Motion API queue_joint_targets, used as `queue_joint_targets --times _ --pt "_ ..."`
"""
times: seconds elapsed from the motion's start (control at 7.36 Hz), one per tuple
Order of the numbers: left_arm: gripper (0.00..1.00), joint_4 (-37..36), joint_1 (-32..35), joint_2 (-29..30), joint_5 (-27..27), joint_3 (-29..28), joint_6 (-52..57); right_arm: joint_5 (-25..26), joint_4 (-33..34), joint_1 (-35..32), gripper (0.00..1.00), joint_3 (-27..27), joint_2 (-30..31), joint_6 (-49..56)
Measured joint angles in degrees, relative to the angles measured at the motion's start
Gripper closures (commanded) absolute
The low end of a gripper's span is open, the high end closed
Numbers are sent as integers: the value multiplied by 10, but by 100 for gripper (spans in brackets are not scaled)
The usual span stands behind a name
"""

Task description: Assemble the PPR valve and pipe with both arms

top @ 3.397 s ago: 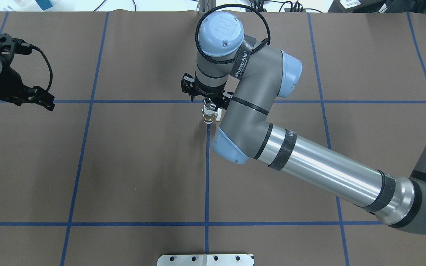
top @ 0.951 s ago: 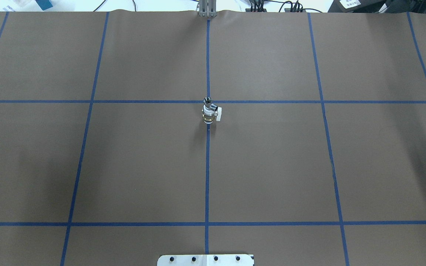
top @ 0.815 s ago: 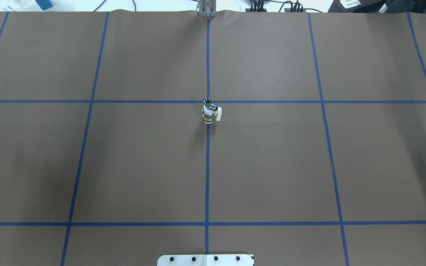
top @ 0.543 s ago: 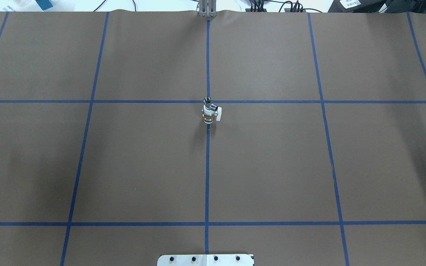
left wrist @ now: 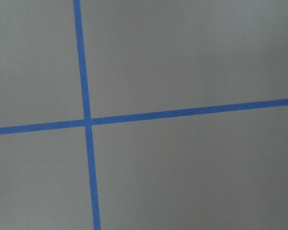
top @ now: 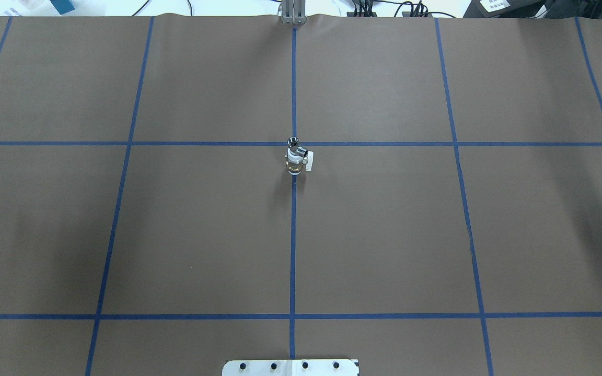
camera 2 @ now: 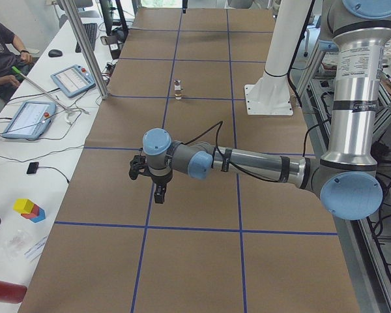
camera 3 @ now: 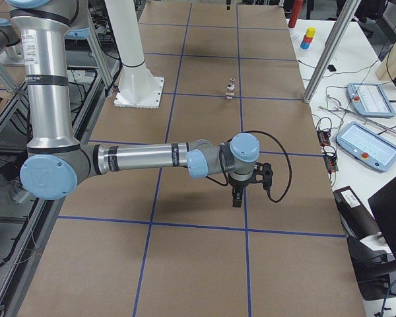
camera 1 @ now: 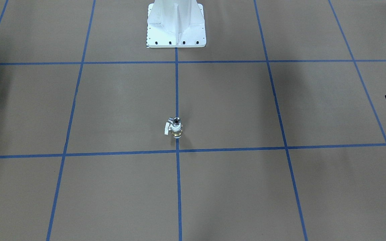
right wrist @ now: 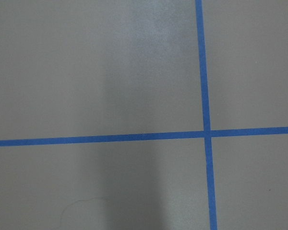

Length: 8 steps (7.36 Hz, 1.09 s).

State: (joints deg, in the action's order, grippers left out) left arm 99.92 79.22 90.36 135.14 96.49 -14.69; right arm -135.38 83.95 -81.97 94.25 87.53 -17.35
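Note:
The PPR valve, brass with a white collar and side lever, stands upright near the table's centre cross. The chrome pipe sits on top of it, joined. The pair also shows in the front view. Neither gripper touches it. My left gripper hangs pointing down over the table's left end. My right gripper hangs pointing down over the right end. Both are far from the valve, and I cannot tell whether they are open or shut. Both wrist views show only brown table and blue tape.
The white pedestal base stands at the robot's side of the table. Blue tape lines grid the brown table. A bench with tablets and an operator runs along the far side.
The right arm, which stood over the valve and pipe 3.4 s ago, has left the overhead view, as has the left gripper. The joined pair stands alone and has not moved over the last second.

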Motion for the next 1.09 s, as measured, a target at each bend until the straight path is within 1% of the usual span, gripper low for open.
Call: queue_joint_targets --times 0.27,0.54,1.09 --pt "0 3 0 -1 25 2 -3 27 46 18 0 36 -1 0" --pt "0 6 1 -3 36 12 -3 6 63 21 0 49 1 -3" --pt "0 7 2 -17 34 30 -2 -3 64 16 0 64 3 -7"
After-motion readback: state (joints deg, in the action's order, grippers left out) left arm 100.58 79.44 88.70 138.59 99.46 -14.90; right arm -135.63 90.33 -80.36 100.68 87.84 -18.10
